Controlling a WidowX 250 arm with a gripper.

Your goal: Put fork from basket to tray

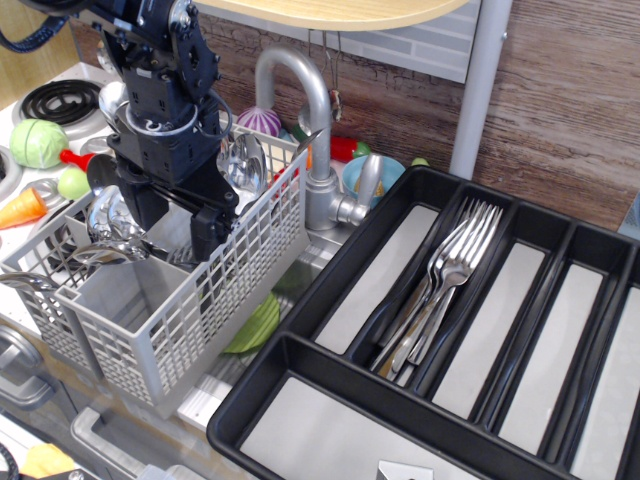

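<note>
Pincer [180, 215] is down inside the basket [190, 310], spread open, holding nothing I can make out. Next it needs to close on a fork, then lift toward the tray [300, 350].

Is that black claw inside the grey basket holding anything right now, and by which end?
It cannot be told: the gripper reaches down into the basket and its fingertips are hidden.

Right of the faucet [312, 130], your path over the tray [300, 300] lies open; left, spoons [240, 160] crowd the basket [190, 310].
</note>
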